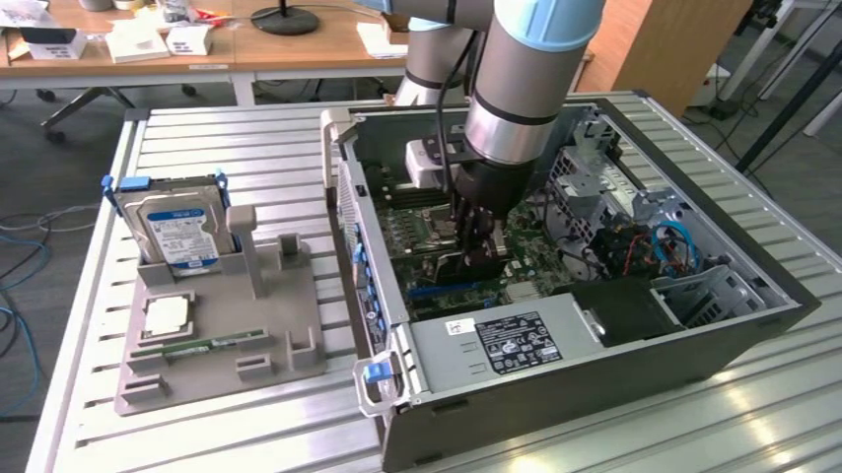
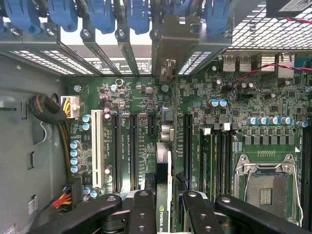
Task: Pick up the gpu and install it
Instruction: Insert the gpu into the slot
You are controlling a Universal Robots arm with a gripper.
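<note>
Thin dark gpu [image 2: 165, 195] stands on edge (bracket toward the rear slots) above the motherboard [image 2: 273, 146].

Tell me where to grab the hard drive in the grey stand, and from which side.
Probably the upper part of the hard drive, pinched across its label face and back, coming down from above: it stands upright, its lower end seated in the grey stand, so the top is free.
</note>
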